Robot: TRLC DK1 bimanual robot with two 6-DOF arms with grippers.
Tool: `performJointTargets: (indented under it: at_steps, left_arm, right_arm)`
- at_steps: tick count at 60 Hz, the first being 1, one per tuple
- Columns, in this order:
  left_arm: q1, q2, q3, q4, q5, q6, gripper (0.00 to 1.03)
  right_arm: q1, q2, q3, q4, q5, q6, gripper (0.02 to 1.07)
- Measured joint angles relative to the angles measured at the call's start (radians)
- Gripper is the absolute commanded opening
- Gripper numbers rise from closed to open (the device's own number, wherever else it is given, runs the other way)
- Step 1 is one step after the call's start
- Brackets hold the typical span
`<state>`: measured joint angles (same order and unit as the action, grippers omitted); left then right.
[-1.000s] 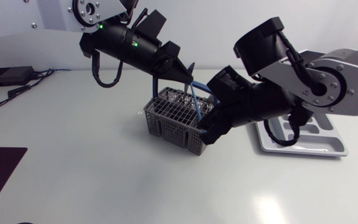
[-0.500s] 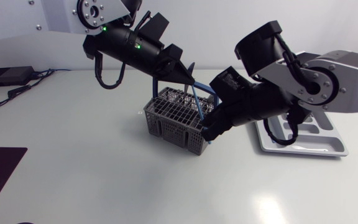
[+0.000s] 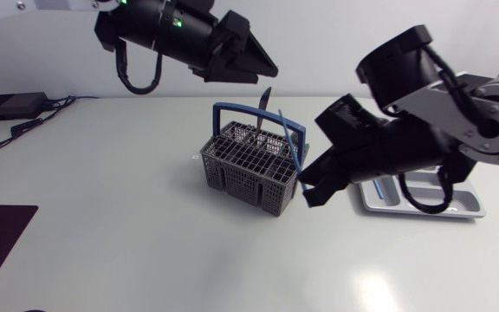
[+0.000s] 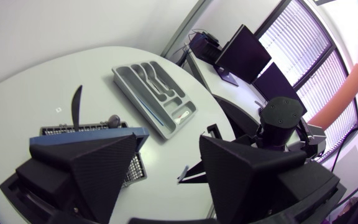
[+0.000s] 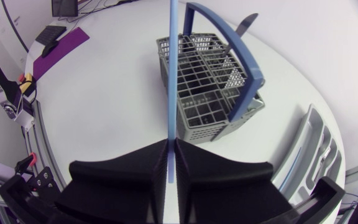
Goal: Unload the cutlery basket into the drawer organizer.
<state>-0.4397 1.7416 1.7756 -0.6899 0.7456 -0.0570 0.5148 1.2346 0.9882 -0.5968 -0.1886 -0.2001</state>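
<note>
- The basket [image 3: 245, 169] is grey plastic mesh and stands on the white table [image 3: 102, 225], about in the middle.
- Its blue handle [image 3: 232, 108] stands up in an arch over it.
- A dark knife blade [image 3: 264, 100] sticks up from the far side of the basket, and the left wrist view shows a round metal end [image 4: 114, 119] next to it.
- A thin blue stick [image 3: 292, 149] leans across the right end of the basket. I cannot tell if it touches the basket.
- The right gripper [image 3: 308, 189] is just beside the basket's right end, well above the table. Its two fingers are pressed on the lower end of the stick from both sides.
- The grey tray [image 3: 457, 204] with its compartments lies on the table further to the right. The right arm covers part of it.
- The left gripper [image 3: 258, 61] hangs high above the basket, toward the back. Its fingers are wide apart and hold nothing.
</note>
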Motion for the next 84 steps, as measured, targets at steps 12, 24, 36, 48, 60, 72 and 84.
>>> performJointTargets:
  at_steps: [12,24,36,48,60,72,84]
  left_arm:
    - [0.063,-0.063,0.017,0.008,-0.108,0.013,0.98]
    - [0.053,-0.116,-0.037,0.012,-0.274,0.112,0.98]
    - [0.017,-0.169,-0.201,0.084,-0.423,0.211,0.98]
    - [0.007,-0.219,-0.343,0.151,-0.491,0.274,0.98]
    - [0.013,-0.236,-0.436,0.194,-0.494,0.305,0.98]
    - [0.027,-0.243,-0.530,0.219,-0.494,0.324,0.98]
    - [0.031,-0.245,-0.604,0.259,-0.498,0.344,0.98]
  right_arm:
    - [-0.237,-0.111,-0.006,-0.073,-0.081,-0.068,0.10]
    - [-0.515,-0.041,-0.007,-0.050,-0.134,-0.135,0.10]
    - [-0.650,0.175,-0.002,0.037,-0.137,-0.145,0.11]
    - [-0.687,0.407,0.069,0.081,-0.125,-0.129,0.11]
    - [-0.687,0.553,0.180,0.106,-0.109,-0.075,0.11]
    - [-0.687,0.692,0.278,0.108,-0.095,-0.047,0.12]
    - [-0.687,0.754,0.310,0.128,-0.061,-0.031,0.30]
